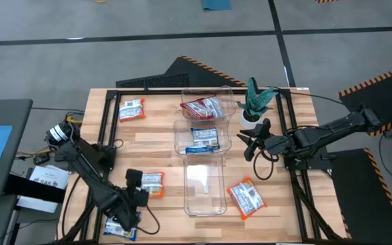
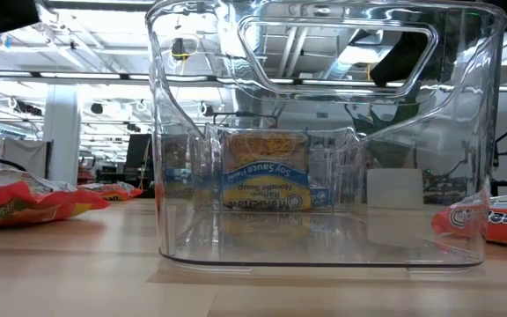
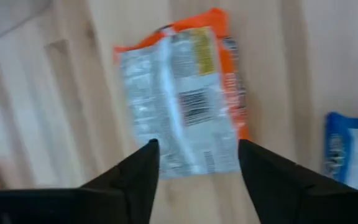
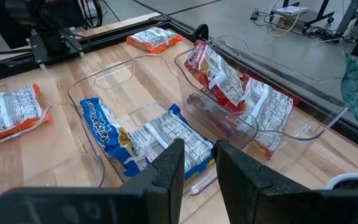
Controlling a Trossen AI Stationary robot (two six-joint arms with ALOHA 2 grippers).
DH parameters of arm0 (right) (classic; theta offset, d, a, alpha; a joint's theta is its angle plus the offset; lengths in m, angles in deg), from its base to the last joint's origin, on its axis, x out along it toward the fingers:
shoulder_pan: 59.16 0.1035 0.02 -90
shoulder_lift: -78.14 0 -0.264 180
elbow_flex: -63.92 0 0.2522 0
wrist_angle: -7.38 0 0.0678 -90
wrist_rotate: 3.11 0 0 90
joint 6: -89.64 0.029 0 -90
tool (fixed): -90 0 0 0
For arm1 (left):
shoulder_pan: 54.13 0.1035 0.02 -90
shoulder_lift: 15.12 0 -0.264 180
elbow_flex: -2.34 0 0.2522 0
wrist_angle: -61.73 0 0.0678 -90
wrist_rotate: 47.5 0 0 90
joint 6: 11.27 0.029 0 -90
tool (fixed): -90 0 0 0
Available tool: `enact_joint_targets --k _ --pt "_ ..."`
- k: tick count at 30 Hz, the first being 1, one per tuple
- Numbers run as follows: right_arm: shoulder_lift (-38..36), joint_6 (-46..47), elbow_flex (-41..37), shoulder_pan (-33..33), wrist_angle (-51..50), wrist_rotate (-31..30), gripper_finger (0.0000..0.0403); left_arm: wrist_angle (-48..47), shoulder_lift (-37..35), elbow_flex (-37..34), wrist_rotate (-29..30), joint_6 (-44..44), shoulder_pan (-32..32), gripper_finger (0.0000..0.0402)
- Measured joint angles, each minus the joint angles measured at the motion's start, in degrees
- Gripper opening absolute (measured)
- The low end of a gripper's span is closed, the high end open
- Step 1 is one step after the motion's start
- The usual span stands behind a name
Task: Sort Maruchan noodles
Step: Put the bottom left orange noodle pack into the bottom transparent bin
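Three clear bins stand in a row down the table's middle. The far bin (image 1: 208, 107) holds red packets (image 4: 229, 87). The middle bin (image 1: 203, 138) holds two blue-and-white packets (image 4: 148, 137). The near bin (image 1: 204, 185) shows no packet. Orange packets lie flat on the table at the far left (image 1: 132, 109), near left (image 1: 152, 182) and near right (image 1: 246, 198). A blue packet (image 1: 121, 230) lies at the near left edge. My left gripper (image 3: 197, 162) is open, with its fingers well above the near-left orange packet. My right gripper (image 4: 199, 155) hovers open and empty, its fingers a narrow gap apart, to the right of the middle bin.
A green plant in a white pot (image 1: 254, 103) stands at the far right, next to the far bin and close to my right gripper (image 1: 249, 145). A black frame rail (image 1: 107, 122) runs along the table's edges. In the low view the near bin (image 2: 324, 132) fills the foreground.
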Motion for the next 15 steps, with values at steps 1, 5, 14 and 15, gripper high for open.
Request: enact_joint_targets --k 1,5,14,15 --pt "0.00 0.00 0.00 0.00 0.00 0.00 0.0118 1.40 0.00 -0.70 -0.07 -0.64 -0.82 0.0214" --pt "0.00 0.01 0.00 0.00 0.00 0.00 0.0118 5.54 0.02 -3.28 -0.39 -2.60 -3.61 0.0236" --pt "0.00 0.02 0.00 0.00 -0.01 0.00 0.0118 10.70 0.04 -9.28 -0.18 -5.37 -5.67 0.0239" --pt "0.00 0.02 0.00 0.00 0.00 0.00 0.0118 12.11 0.04 -9.92 -0.24 -5.26 -5.67 0.0239"
